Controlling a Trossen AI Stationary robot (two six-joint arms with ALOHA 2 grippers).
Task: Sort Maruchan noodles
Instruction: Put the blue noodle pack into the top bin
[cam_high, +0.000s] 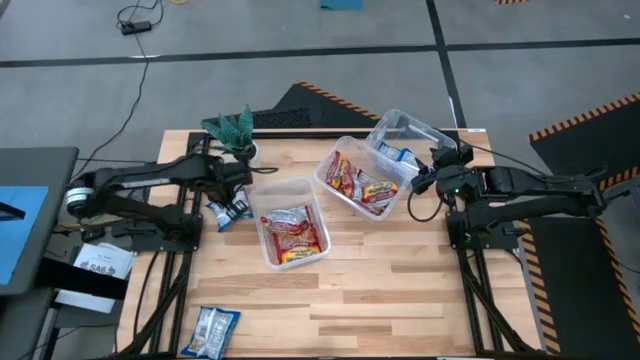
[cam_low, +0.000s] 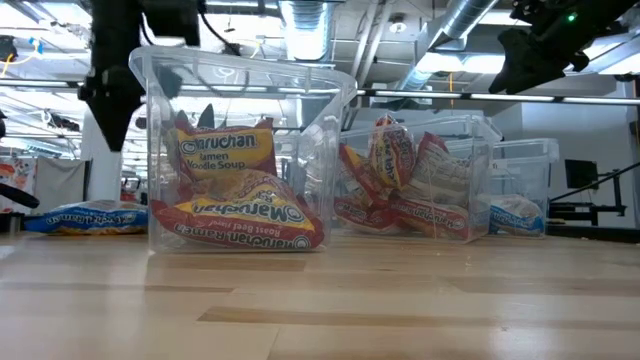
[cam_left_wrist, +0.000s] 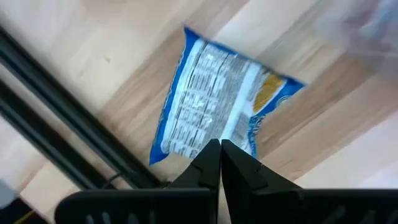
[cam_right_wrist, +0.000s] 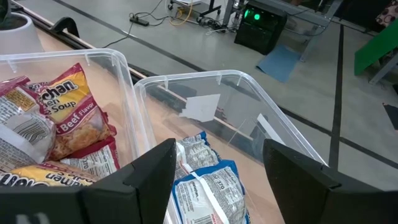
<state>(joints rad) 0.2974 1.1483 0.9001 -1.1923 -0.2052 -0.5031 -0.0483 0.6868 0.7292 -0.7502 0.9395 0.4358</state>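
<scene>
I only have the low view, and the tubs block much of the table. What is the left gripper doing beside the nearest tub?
Observer: The left gripper is shut above a blue-and-white packet that lies on the table beside the left tub.
Operator: And the right one?
Observer: The right gripper is open above the rightmost tub, which holds other blue-and-white packets.
Operator: Any other packet outside the tubs?
Observer: Yes, a loose blue packet lies at the table's near-left edge, far from both grippers.
</scene>
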